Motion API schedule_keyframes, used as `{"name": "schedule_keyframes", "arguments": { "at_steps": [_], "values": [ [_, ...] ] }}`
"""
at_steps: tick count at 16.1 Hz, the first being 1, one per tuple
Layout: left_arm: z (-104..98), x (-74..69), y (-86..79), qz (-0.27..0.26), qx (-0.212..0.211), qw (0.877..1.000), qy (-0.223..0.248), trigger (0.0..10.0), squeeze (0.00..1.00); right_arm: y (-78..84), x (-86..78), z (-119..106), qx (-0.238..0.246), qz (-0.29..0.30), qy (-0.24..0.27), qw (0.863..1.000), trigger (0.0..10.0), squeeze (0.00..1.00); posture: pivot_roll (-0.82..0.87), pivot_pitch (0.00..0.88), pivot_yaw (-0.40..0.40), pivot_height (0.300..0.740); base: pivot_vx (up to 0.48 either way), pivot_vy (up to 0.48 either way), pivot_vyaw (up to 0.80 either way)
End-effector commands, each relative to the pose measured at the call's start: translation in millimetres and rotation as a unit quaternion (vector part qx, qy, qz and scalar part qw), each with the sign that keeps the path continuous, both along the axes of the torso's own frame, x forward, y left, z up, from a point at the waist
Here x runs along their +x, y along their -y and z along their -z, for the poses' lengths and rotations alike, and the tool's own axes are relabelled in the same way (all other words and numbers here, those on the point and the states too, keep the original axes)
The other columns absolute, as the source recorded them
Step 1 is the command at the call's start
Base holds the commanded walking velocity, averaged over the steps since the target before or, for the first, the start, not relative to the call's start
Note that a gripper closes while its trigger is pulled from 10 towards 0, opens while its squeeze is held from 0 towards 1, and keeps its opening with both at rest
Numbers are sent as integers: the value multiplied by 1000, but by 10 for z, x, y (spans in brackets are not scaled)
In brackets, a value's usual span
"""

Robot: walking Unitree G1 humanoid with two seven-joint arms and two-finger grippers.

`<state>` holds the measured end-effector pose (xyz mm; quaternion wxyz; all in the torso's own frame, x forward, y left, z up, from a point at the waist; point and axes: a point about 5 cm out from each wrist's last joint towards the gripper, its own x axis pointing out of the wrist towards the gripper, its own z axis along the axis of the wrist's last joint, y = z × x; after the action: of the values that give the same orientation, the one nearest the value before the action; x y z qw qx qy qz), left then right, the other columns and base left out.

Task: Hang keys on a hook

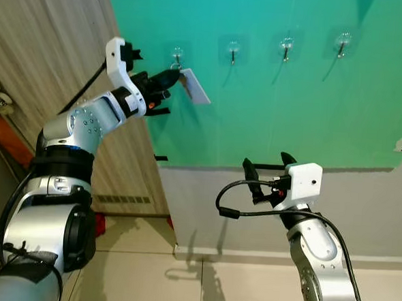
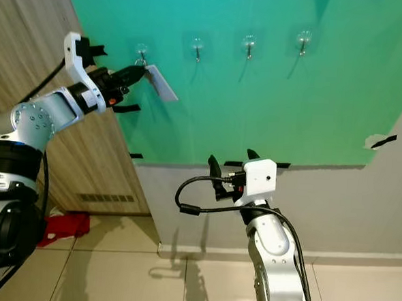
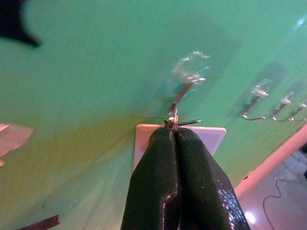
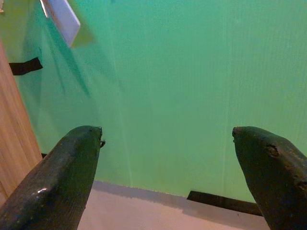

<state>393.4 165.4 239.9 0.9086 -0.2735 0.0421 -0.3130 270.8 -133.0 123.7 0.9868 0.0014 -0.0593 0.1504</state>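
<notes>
My left gripper [image 1: 170,76] is raised against the green wall panel, shut on the metal key ring [image 3: 173,120] of a white key tag [image 1: 196,87]. The ring sits right at the leftmost clear hook [image 1: 177,53], touching its metal prong in the left wrist view; whether it rests over the hook I cannot tell. The white tag [image 3: 211,136] hangs behind the closed fingers [image 3: 177,177]. My right gripper [image 1: 267,164] is held low in front of the wall, open and empty, with its fingers [image 4: 62,177] wide apart.
Three more clear hooks [image 1: 233,49] [image 1: 286,44] [image 1: 342,42] run rightward along the green panel [image 1: 313,109]. A wood-grain wall [image 1: 50,52] stands on the left, a grey lower wall [image 1: 361,208] below, and a tiled floor [image 1: 179,285] with a red object [image 2: 63,225].
</notes>
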Motion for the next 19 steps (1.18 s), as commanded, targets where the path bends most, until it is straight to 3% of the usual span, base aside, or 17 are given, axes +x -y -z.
{"name": "schedule_keyframes", "arguments": {
  "at_steps": [1,6,9,10,12,15,19],
  "values": [
    [-59,30,-54,-18,-11,1000,6,10000,0,-27,-16,-26,6,-7,4,1000,10000,0,-156,0,153,740,0,0,0],
    [8,78,-131,-43,-45,998,-19,10000,0,-26,-21,-17,6,-9,1,1000,10000,0,-163,0,153,740,0,0,0],
    [179,65,-120,-49,24,998,-19,10000,0,-24,-25,-10,5,-10,-1,1000,10000,0,-165,0,153,740,0,0,0],
    [221,58,-104,-51,61,997,-7,10000,1000,-22,-26,-6,5,-9,-2,1000,10000,0,-165,0,153,740,0,0,0],
    [231,61,-90,-63,119,991,14,10000,1000,-18,-25,4,4,-9,-5,1000,10000,0,-162,0,150,740,0,0,0],
    [143,42,-75,-64,174,981,60,10000,1000,-19,-26,14,3,-9,-6,1000,10000,0,-163,0,150,740,0,0,0],
    [164,-48,-23,-54,196,975,83,10000,1000,-21,-26,28,1,-10,-8,1000,10000,0,-161,0,149,740,0,0,0]
  ]
}}
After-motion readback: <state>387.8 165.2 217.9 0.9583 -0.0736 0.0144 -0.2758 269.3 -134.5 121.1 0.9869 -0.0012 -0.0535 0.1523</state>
